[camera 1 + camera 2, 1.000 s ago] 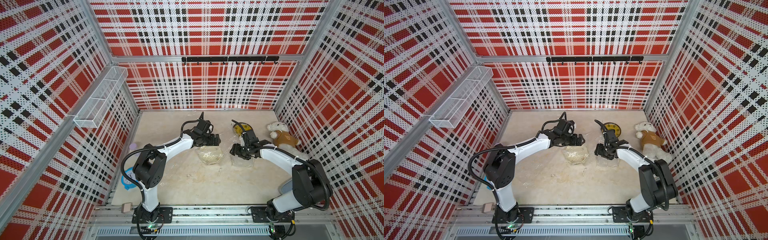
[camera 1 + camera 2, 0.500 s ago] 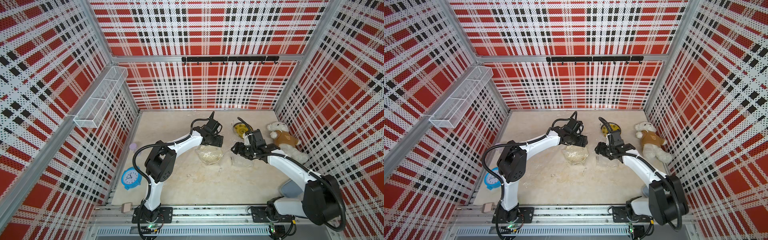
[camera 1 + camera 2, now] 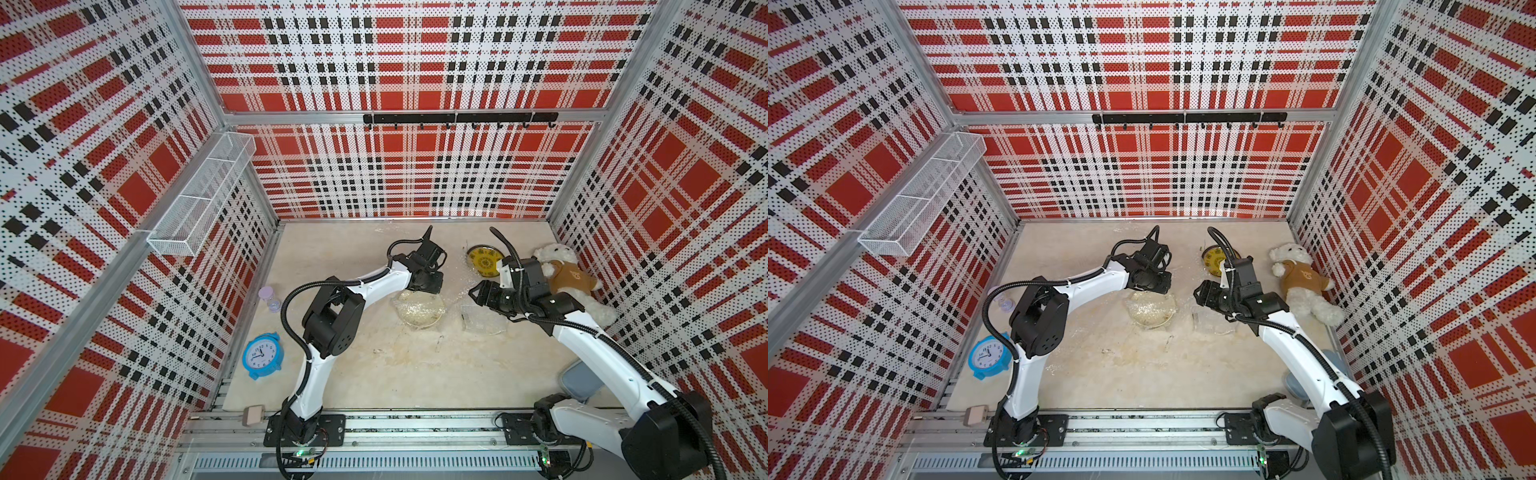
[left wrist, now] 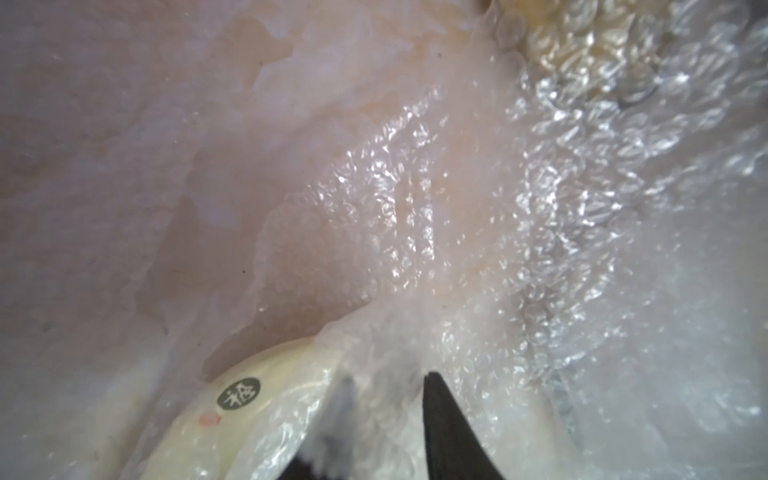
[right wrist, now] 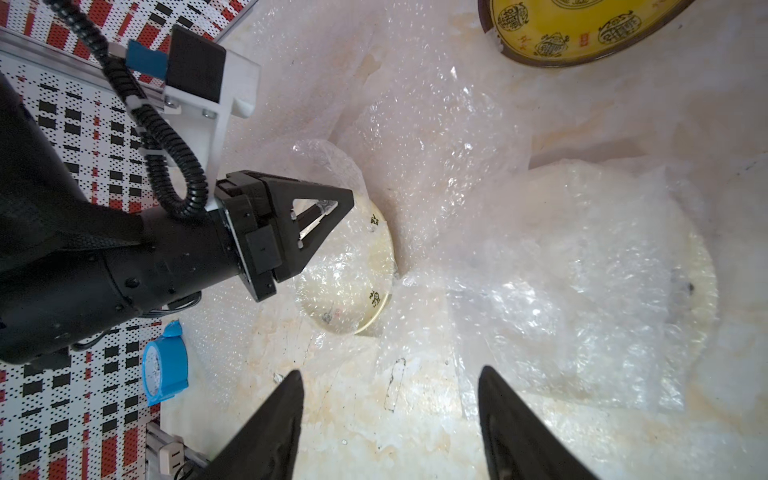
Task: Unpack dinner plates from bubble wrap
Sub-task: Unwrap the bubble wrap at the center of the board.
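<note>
Dinner plates (image 3: 1150, 311): two lie under bubble wrap (image 5: 478, 232), the right plate (image 3: 484, 321) towards the teddy bear (image 3: 569, 282) and the left plate (image 3: 419, 309) in the centre. A bare yellow plate (image 3: 483, 261) sits beside the bear. The left gripper (image 4: 386, 399) pinches a wrap fold over the left plate. The right gripper (image 5: 390, 370) hangs open and empty by the right one. Unwrapping is in hand. Next, I judge, that fold should be peeled off without dragging the plate.

Beige marbled tabletop (image 3: 374, 374). Left edge by the wall: blue round alarm clock (image 3: 262, 355) towards the front, lilac hourglass (image 3: 270, 298) behind it. Centre: cream round ceramic plate (image 3: 428, 318) lying in clear bubble wrap (image 3: 403, 304). Near its right: second bubble-wrapped bundle (image 3: 484, 321). Behind that: bare yellow round plate with dark rim (image 3: 484, 261). Right wall: white teddy bear in brown shirt (image 3: 573, 282). Front right corner: grey-blue rounded plastic piece (image 3: 579, 380).
</note>
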Controlling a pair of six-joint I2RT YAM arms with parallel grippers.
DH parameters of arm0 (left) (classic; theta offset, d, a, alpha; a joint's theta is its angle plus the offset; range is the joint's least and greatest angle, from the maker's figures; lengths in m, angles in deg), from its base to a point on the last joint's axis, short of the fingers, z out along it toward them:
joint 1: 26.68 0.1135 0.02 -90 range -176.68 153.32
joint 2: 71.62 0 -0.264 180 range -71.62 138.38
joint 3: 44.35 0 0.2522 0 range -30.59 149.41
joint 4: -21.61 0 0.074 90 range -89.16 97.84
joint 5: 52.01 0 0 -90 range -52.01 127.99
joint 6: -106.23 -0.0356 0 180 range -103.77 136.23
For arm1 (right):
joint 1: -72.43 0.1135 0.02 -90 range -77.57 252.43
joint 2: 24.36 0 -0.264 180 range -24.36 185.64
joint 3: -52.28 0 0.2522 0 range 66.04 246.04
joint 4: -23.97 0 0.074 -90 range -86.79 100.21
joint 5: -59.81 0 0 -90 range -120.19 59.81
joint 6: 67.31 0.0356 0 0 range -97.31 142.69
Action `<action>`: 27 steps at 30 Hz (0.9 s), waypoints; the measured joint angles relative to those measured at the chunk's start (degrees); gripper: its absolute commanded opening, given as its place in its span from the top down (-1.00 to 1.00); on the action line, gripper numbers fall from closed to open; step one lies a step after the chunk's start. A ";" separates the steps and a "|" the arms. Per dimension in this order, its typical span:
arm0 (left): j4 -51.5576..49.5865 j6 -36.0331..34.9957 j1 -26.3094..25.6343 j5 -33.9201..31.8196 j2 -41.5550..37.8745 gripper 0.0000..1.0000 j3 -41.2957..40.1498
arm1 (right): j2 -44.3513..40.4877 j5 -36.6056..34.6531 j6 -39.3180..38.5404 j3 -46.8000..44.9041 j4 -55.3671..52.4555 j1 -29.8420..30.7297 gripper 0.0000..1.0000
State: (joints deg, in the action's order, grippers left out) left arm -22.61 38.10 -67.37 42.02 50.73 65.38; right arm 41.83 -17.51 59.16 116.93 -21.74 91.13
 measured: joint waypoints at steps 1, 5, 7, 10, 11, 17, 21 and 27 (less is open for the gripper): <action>0.28 0.15 0.00 0.11 0.00 0.95 0.00 | 0.20 0.15 0.17 0.00 0.09 0.00 -0.37; 1.03 0.42 0.39 0.24 -0.09 1.00 -0.17 | 1.20 0.44 0.48 -0.02 0.83 0.00 -0.37; 1.40 0.50 0.68 0.26 -0.72 1.00 -1.03 | 1.68 0.66 0.61 -0.15 1.38 0.00 -0.37; 1.55 0.79 1.51 0.24 -2.97 1.00 -3.45 | 2.23 1.01 0.63 -0.35 1.92 -0.04 -0.37; 1.62 0.92 1.86 0.22 -4.07 1.00 -4.44 | 2.49 1.09 0.63 -0.35 2.16 -0.04 -0.37; 1.79 1.92 3.69 -0.20 -13.11 1.00 -11.56 | 4.44 1.99 0.63 -0.35 3.54 -0.04 -0.37; 2.23 2.62 4.13 -1.27 -20.57 1.00 -16.98 | 6.60 2.64 0.61 -0.28 4.48 -0.04 -0.37; 2.54 4.42 5.18 -3.06 -30.75 1.00 -25.90 | 10.62 3.52 0.59 1.14 5.68 0.46 -0.37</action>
State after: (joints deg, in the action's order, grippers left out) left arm -20.08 42.52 -62.19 38.96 19.97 39.48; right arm 52.46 -13.99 59.75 118.07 -16.05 91.59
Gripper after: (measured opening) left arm 0.051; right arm 0.684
